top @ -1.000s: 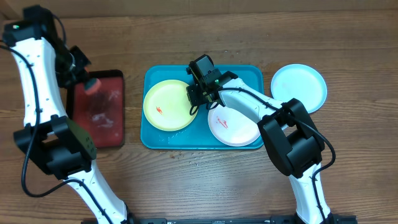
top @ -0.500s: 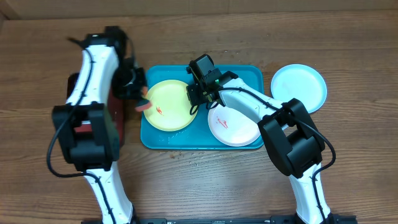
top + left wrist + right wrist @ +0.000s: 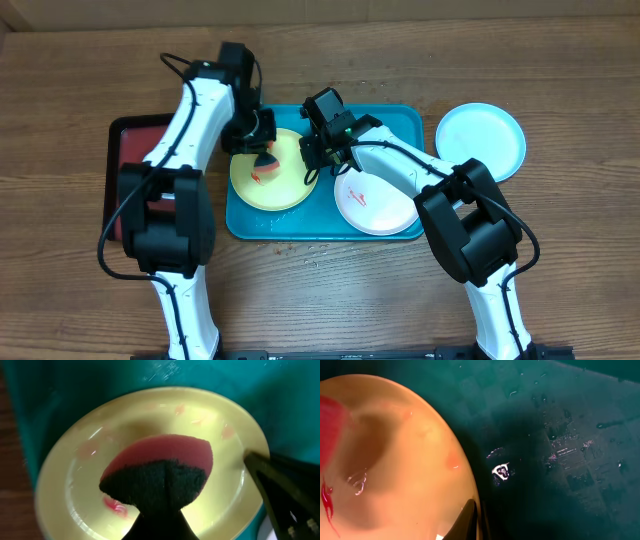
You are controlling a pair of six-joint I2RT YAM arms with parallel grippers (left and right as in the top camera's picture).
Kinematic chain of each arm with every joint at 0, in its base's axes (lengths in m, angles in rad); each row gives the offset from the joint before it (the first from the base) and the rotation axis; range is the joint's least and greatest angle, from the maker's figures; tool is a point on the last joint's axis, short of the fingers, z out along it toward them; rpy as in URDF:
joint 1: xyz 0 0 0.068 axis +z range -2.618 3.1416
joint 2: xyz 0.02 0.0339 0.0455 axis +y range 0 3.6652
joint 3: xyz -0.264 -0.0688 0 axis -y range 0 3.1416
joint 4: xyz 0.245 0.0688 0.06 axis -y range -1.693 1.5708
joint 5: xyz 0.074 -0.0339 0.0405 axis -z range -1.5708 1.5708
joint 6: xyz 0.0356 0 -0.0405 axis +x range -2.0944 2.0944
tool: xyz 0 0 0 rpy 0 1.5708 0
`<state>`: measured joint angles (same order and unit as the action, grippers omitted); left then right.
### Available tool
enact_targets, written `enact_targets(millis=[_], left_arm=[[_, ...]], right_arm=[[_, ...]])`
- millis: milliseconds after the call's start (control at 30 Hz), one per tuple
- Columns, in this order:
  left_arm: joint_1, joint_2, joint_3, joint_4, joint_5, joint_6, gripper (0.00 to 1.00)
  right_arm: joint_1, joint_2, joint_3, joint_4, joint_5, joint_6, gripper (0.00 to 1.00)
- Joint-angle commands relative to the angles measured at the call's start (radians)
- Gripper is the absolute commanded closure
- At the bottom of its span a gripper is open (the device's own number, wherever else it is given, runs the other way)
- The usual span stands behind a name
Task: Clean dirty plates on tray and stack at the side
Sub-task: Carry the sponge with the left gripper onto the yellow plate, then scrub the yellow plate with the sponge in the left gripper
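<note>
Clamping a red-and-black sponge (image 3: 265, 168), the left gripper (image 3: 262, 158) hangs over the yellow-green plate (image 3: 283, 190) on the teal tray (image 3: 400, 122), while the right gripper (image 3: 312, 166) pinches that plate's rim, its jaws nearly closed.

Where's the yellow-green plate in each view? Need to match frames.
Overhead: yellow-green plate, left half of tray.
Left wrist: plate fills most of frame, sponge over it.
Right wrist: plate fills the left half.
Shared landmark: teal tray around it.
</note>
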<state>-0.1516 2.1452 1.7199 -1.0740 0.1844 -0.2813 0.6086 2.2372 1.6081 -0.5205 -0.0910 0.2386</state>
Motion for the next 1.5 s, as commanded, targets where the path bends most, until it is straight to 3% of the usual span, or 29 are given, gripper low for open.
enact_targets(millis=[0, 267, 767, 967, 1133, 1467], left_arm=[[-0.027, -0.013, -0.07, 0.05, 0.016, -0.042, 0.96], [-0.065, -0.013, -0.212, 0.227, 0.005, -0.041, 0.96], [-0.064, -0.013, -0.257, 0.135, -0.618, -0.04, 0.96], [-0.064, -0.013, -0.244, 0.131, -0.686, -0.029, 0.96], [-0.064, -0.014, -0.197, 0.122, -0.572, -0.029, 0.96], [-0.068, -0.012, -0.201, 0.283, 0.071, -0.03, 0.96]], right_arm=[[-0.004, 0.035, -0.035, -0.031, 0.068, 0.025, 0.96], [-0.004, 0.035, -0.035, -0.032, 0.072, 0.024, 0.96], [-0.004, 0.035, -0.035, -0.032, 0.072, 0.024, 0.96], [-0.004, 0.035, -0.035, -0.032, 0.072, 0.024, 0.96], [-0.004, 0.035, -0.035, -0.032, 0.072, 0.024, 0.96], [-0.004, 0.035, -0.035, -0.027, 0.072, 0.024, 0.96]])
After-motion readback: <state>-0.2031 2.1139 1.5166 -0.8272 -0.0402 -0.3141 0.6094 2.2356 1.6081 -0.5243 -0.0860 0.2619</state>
